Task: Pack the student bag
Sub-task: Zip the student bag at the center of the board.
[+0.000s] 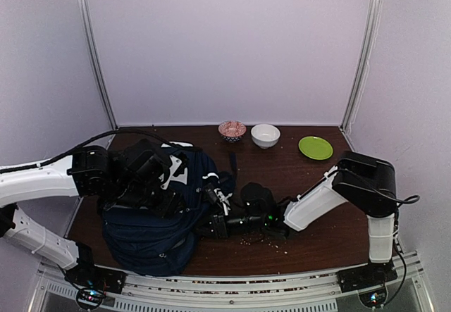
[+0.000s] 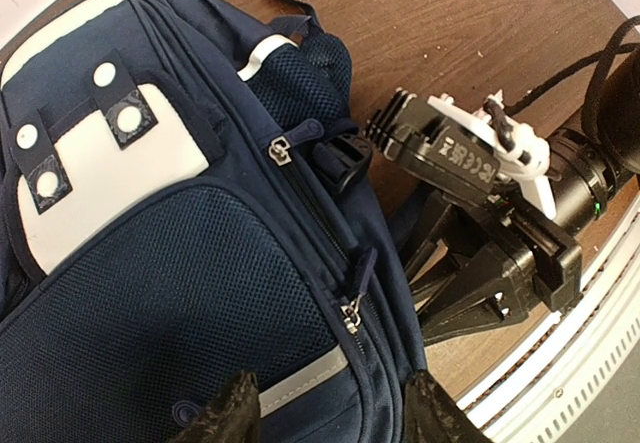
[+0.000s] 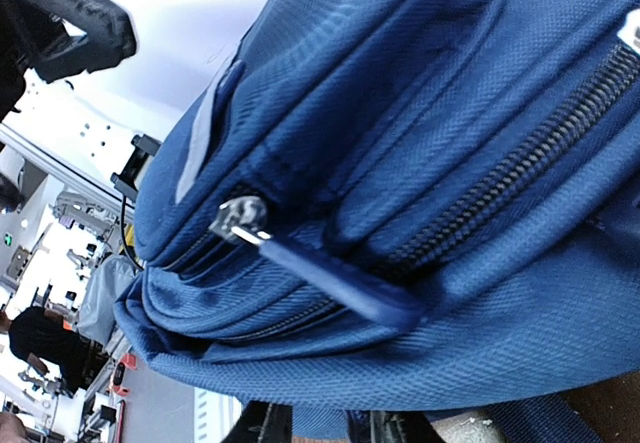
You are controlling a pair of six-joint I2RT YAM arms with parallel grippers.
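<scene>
Your left gripper (image 2: 330,418) hangs wide open just above the front of the backpack (image 2: 200,293). Your right gripper (image 1: 210,225) sits against its right side, but you cannot tell how far the jaws are parted. The backpack lies at the lower left of the top view, on the table (image 1: 303,185).

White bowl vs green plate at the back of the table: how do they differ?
Colour: the white bowl is plain white, the green plate bright green. Shape: the bowl is deep with raised walls, the plate flat and low. Place: the bowl sits nearer the middle, the plate further right. Both stand upright on the table, far side.
</scene>
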